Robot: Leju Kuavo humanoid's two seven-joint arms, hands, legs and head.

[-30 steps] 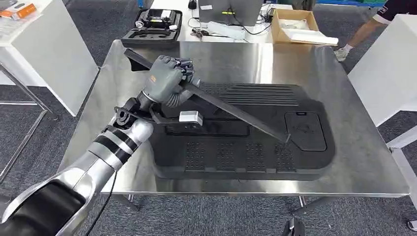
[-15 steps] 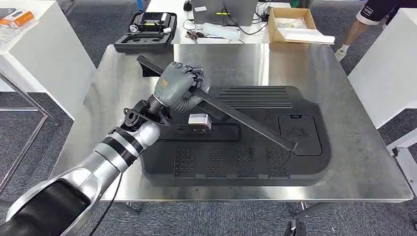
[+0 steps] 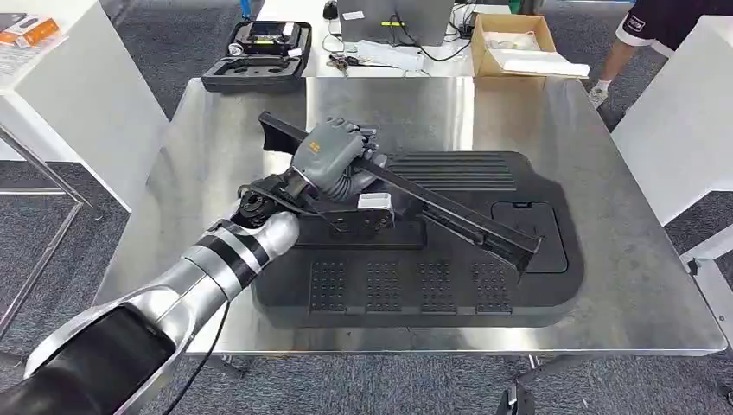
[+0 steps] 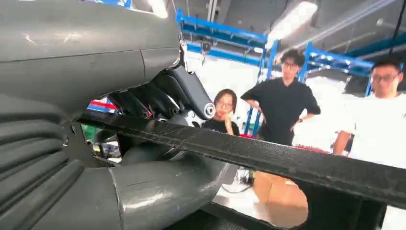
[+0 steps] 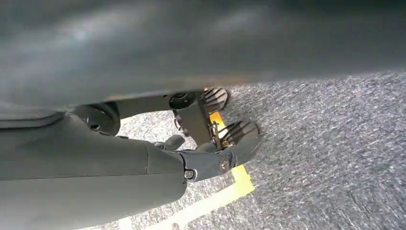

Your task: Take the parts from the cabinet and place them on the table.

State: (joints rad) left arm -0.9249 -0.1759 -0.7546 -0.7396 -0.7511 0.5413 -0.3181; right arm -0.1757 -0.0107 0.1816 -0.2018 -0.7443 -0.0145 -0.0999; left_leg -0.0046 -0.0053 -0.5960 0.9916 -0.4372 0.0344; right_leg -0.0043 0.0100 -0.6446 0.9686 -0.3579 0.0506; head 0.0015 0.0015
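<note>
Looking down from the head view, the left robot hand (image 3: 333, 156) grips a long black bar (image 3: 449, 207), fingers wrapped around it near its upper end. The bar runs slantwise from the far left of the steel surface (image 3: 622, 259) down toward the right, its lower end over a large black panel (image 3: 432, 285) that lies flat on the surface. Whether that lower end touches the panel cannot be told. The silver left arm (image 3: 207, 268) comes in from below left. A small white-topped piece is fixed to the left wrist on a bracket. Beyond the surface lie an open black case (image 3: 259, 54), a cardboard box (image 3: 512, 41) and a laptop (image 3: 398, 17). A person (image 3: 644, 35) stands at the far right, next to a white table (image 3: 683, 121).

In the left wrist view, the left robot hand (image 4: 119, 143) shows close up, thick thumb (image 4: 163, 191) under the bar (image 4: 287, 160) and darker fingers (image 4: 158, 98) curled over it, pinching it between them. Three people (image 4: 282, 103) stand behind, with blue racking (image 4: 230, 36) at their backs.

In the right wrist view, the right robot hand (image 5: 191, 143) hangs over grey carpet (image 5: 335, 158) crossed by a yellow line (image 5: 225, 191). Its fingers (image 5: 239, 134) are bent inward and hold nothing
</note>
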